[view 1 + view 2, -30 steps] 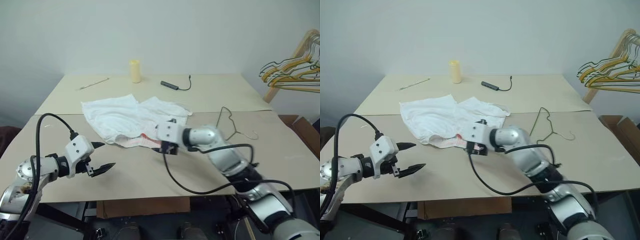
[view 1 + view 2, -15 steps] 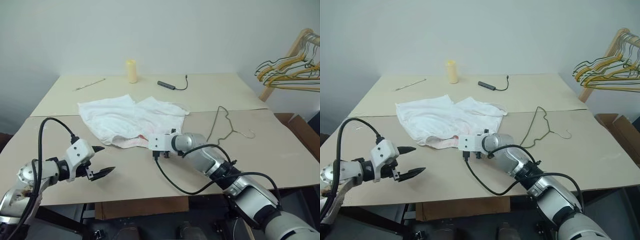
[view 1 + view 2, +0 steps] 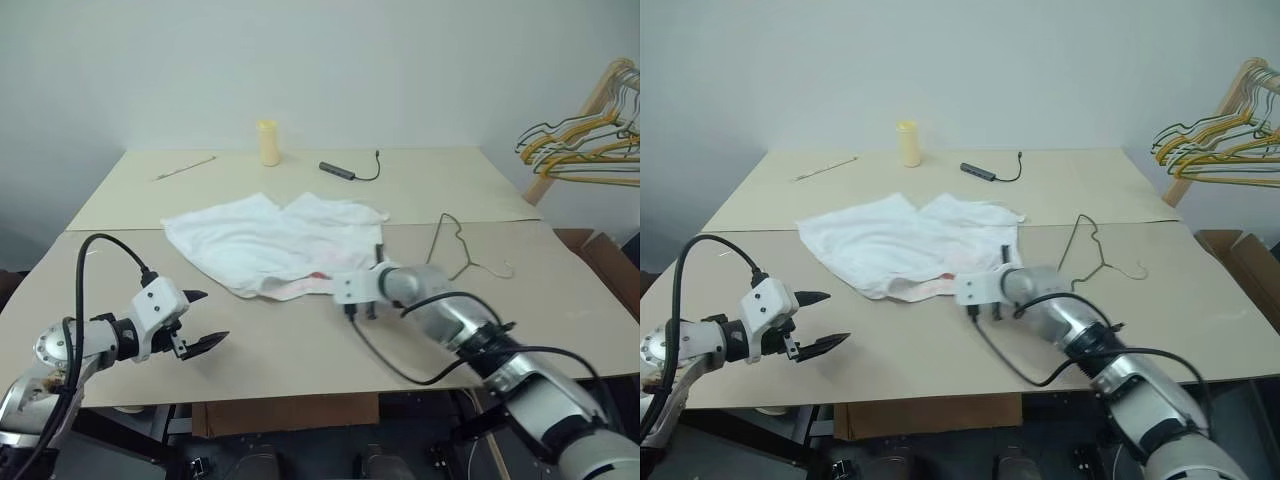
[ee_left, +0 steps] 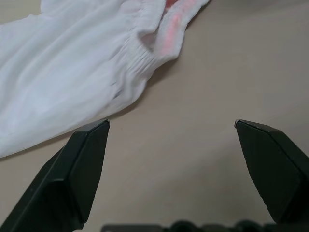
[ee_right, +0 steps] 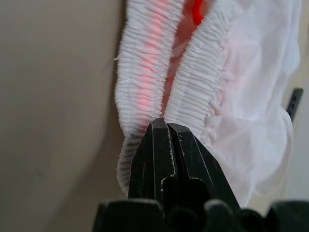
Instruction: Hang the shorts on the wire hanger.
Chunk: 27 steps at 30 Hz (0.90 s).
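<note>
**Waistband pinched, hanger untouched**

Shorts (image 3: 272,243) lie spread at the frame's centre on the table (image 3: 300,350), long axis running left to right, gathered waistband toward the lower edge. The right gripper (image 5: 166,126) has its fingers pressed together on that waistband's rim. Right of centre, the wire hanger (image 3: 455,247) lies flat, hook pointing toward the right, just beyond the right arm. The left gripper (image 3: 200,320) hovers spread wide at lower left, holding nothing. Along the far edge sit a yellow cylinder (image 3: 268,142), a black cable (image 3: 350,170) and a thin stick (image 3: 187,167); bunched hangers (image 3: 585,140) hang at upper right.
</note>
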Available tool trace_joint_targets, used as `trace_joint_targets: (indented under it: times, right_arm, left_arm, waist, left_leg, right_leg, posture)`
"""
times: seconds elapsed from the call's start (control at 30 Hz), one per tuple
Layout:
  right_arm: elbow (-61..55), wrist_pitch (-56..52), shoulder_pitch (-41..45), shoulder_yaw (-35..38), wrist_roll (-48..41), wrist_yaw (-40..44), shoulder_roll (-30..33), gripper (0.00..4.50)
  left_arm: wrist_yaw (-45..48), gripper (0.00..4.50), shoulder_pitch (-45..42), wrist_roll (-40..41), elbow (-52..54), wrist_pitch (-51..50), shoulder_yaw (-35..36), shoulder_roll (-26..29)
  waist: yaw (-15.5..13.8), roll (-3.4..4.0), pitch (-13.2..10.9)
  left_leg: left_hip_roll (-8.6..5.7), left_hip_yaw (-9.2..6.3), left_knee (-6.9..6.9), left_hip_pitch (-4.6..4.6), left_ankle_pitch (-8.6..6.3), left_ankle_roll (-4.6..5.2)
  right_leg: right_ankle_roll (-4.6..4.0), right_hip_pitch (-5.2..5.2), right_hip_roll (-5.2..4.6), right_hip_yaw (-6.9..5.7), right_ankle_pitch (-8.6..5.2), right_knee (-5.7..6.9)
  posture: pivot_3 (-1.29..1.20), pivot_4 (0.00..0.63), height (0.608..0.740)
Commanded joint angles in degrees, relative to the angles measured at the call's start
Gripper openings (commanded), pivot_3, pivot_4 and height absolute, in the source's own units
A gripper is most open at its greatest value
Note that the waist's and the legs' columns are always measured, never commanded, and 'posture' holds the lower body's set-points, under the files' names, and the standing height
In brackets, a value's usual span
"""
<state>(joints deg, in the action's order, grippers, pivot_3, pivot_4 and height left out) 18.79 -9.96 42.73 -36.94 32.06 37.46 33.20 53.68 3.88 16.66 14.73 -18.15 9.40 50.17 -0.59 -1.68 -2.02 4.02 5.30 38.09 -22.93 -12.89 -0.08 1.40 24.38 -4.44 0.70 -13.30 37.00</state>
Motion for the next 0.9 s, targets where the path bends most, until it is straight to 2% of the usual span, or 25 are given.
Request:
trace_joint_targets:
  times: [0.03,0.23,0.33,0.37,0.47,0.5,0.63,0.77,0.8,0.9]
  right_arm:
    - [8.22,6.39,4.24,2.49,2.47,-4.64,2.28,0.03]
    - [23.70,10.02,8.85,3.41,5.16,-14.02,0.12,0.03]
    - [17.87,9.84,6.23,8.84,-2.11,-9.26,-0.96,0.03]
    - [13.95,10.06,4.54,9.72,-4.46,-5.02,-0.20,0.37]
    - [1.92,8.05,-0.54,12.21,-10.55,5.45,1.82,1.01]
    - [-1.44,7.13,-1.89,12.83,-11.72,7.70,2.48,1.46]
    - [-16.16,2.86,-6.54,15.37,-17.69,16.66,5.28,2.82]
    - [-25.04,-2.84,-7.40,15.44,-19.50,19.43,3.88,4.24]
    - [-25.71,-4.71,-6.85,14.50,-18.42,19.34,3.17,4.49]
    - [-25.07,-7.01,-5.17,10.72,-15.12,20.06,1.62,4.49]
  left_arm:
    - [0.82,4.50,-1.83,-0.58,0.21,-0.07,-0.57,1.14]
    - [1.30,4.50,-2.44,-1.08,-0.05,-0.35,-0.86,1.23]
    - [1.52,4.50,-1.93,-0.77,0.48,-0.64,-0.29,1.50]
    - [1.67,4.50,-1.68,-0.68,0.55,-0.65,-0.03,1.61]
    - [2.08,4.50,-1.43,-0.61,0.08,-0.44,0.33,1.92]
    - [2.13,4.50,-1.46,-0.66,-0.05,-0.36,0.25,2.00]
    - [2.69,4.50,-3.08,-1.01,-1.01,-0.07,-0.83,2.33]
    - [3.64,4.50,-5.19,-1.74,-3.06,0.85,-1.82,2.78]
    - [3.90,4.50,-5.73,-1.94,-3.56,1.04,-2.07,2.83]
    - [4.74,4.50,-7.10,-2.39,-5.05,1.80,-2.75,2.93]
  waist:
    - [0.29,0.00,0.00]
    - [2.15,-0.01,0.00]
    - [2.68,-0.01,0.00]
    - [2.75,-0.01,0.00]
    - [2.74,0.00,0.00]
    - [2.70,0.00,0.00]
    - [2.30,0.01,-0.01]
    - [2.26,0.00,-0.01]
    - [2.42,0.00,0.00]
    - [2.77,-0.01,0.00]
  left_leg:
    - [0.00,0.00,0.00,0.02,0.00,0.00]
    - [-0.01,-0.02,-0.12,0.05,0.01,0.01]
    - [-0.02,-0.03,-0.13,0.03,0.01,0.02]
    - [-0.03,-0.05,-0.14,0.02,0.01,0.02]
    - [-0.03,-0.13,-0.16,0.06,0.01,0.02]
    - [-0.03,-0.14,-0.16,0.04,0.01,0.02]
    - [-0.03,-0.12,-0.16,0.10,0.01,0.02]
    - [0.00,-0.12,-0.16,0.16,0.01,0.02]
    - [0.02,-0.11,-0.16,0.21,0.01,0.02]
    - [0.03,-0.05,-0.16,0.24,0.01,0.00]
  right_leg:
    - [-0.01,0.00,0.01,0.00,0.00,0.00]
    - [-0.05,0.01,0.04,0.08,-0.02,0.00]
    - [-0.04,0.00,0.04,0.10,-0.03,0.00]
    - [-0.03,0.00,0.04,0.10,-0.03,0.00]
    - [0.02,-0.06,0.04,0.08,-0.06,-0.01]
    - [0.03,-0.06,0.03,0.05,-0.06,-0.01]
    - [0.03,-0.09,0.01,0.04,-0.06,0.00]
    - [0.12,-0.08,0.05,0.02,-0.12,0.03]
    - [0.16,-0.11,0.07,0.03,-0.16,0.03]
    - [0.19,-0.13,0.06,0.04,-0.18,0.04]
  posture:
    - [0.06,0.000,0.740]
    - [0.06,0.000,0.740]
    - [0.06,0.000,0.740]
    - [0.06,0.000,0.740]
    - [0.05,0.000,0.740]
    - [0.05,0.000,0.740]
    - [0.03,0.000,0.740]
    - [0.02,0.000,0.740]
    - [0.01,0.000,0.740]
    - [0.00,0.000,0.740]
